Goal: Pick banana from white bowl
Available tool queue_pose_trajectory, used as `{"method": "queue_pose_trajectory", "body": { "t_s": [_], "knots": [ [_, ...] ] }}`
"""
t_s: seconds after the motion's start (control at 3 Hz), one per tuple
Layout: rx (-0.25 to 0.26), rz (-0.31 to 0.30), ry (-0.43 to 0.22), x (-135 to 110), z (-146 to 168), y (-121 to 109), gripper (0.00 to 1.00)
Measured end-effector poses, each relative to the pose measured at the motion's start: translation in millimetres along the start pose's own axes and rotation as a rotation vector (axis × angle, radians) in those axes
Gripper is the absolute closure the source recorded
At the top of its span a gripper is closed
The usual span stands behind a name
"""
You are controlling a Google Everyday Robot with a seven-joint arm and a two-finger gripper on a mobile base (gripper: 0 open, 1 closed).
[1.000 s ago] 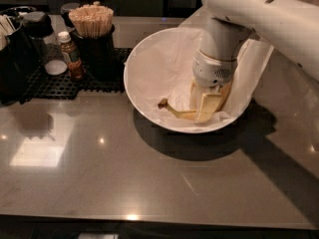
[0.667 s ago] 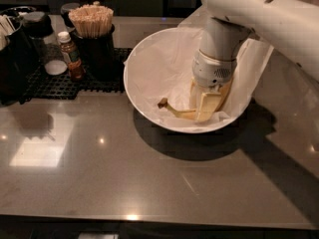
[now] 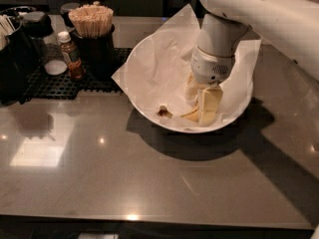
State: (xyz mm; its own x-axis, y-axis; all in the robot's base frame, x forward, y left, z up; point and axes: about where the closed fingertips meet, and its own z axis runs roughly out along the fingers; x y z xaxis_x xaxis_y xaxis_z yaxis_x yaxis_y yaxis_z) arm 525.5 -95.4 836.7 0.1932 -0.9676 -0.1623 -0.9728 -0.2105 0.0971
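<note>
- Banana [image 3: 180, 116]: lies low in the white bowl [image 3: 174, 124] on the near side, on the crinkled paper liner [image 3: 149, 68]. Dark stem tip points left; the rest runs right, under the end effector.
- End effector [image 3: 202, 111]: down inside the bowl, right on the banana's mid/right part. It's part open; can't tell whether it has hold of the banana; contact is hidden by its own body.
- Arm [image 3: 259, 14]: comes in from upper right, wrist nearly vertical over the bowl.
- Bowl sits on the grey surface [image 3: 149, 183], paper corners sticking out past the rim.
- Further out, upper left: cup of wooden sticks [image 3: 92, 21] and small sauce bottle [image 3: 72, 59] on a black mat [image 3: 50, 86], close beside the bowl.
- Risks, as I judge them:
  - paper pinched w/ the fruit → liner lifts too, may drag or tip the bowl.
  - off-centre hold, nearer one end → banana pivots and slips out on the lift.
  - too hard a squeeze → soft speckled fruit bruises or splits.
  - lift not straight up → fruit or wrist clips the rim.
</note>
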Motion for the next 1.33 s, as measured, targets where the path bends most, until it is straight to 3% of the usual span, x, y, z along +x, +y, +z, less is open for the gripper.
{"method": "queue_pose_trajectory", "body": {
  "t_s": [0.33,1.33],
  "knots": [
    [0.001,-0.003,0.007,-0.6,-1.6,-2.7,0.4],
    [0.005,-0.008,0.021,-3.1,-2.6,-8.4,0.87]
  ]
}}
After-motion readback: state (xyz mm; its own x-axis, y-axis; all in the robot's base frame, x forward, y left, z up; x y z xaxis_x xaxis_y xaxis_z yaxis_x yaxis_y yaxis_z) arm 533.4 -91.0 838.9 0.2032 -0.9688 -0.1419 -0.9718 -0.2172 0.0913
